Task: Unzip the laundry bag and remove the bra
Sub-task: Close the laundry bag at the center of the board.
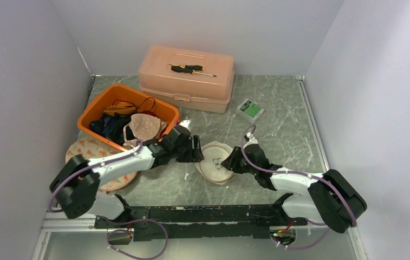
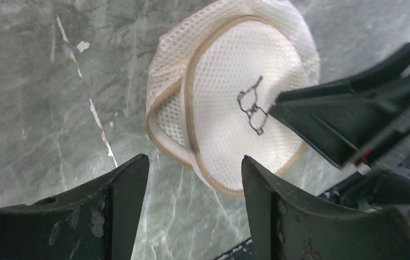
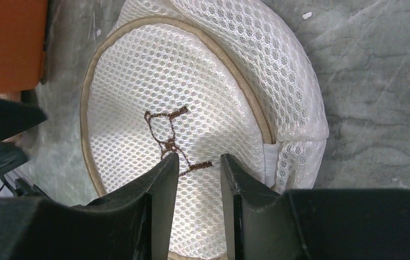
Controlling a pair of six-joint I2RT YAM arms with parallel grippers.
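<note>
The laundry bag (image 1: 216, 162) is a round white mesh pouch with a tan rim, lying on the marble table between both arms. Its lid (image 3: 164, 92) carries a brown stitched figure (image 2: 252, 108). My right gripper (image 3: 198, 160) is pressed onto the lid, its jaws part open over the mesh beside that figure. My left gripper (image 2: 194, 179) stands open above the bag's near edge, with the rim and bare table in view between its fingers. In the left wrist view the lid's rim (image 2: 189, 108) gapes away from the body. The bra is in the orange bin.
An orange bin (image 1: 99, 108) with dark clothes and the beige bra stands at the left. A pink toolbox (image 1: 186, 86) with a screwdriver (image 1: 192, 69) is at the back. A green-and-white box (image 1: 249, 110) lies behind the right arm. A patterned round pouch (image 1: 83, 149) lies under the left arm.
</note>
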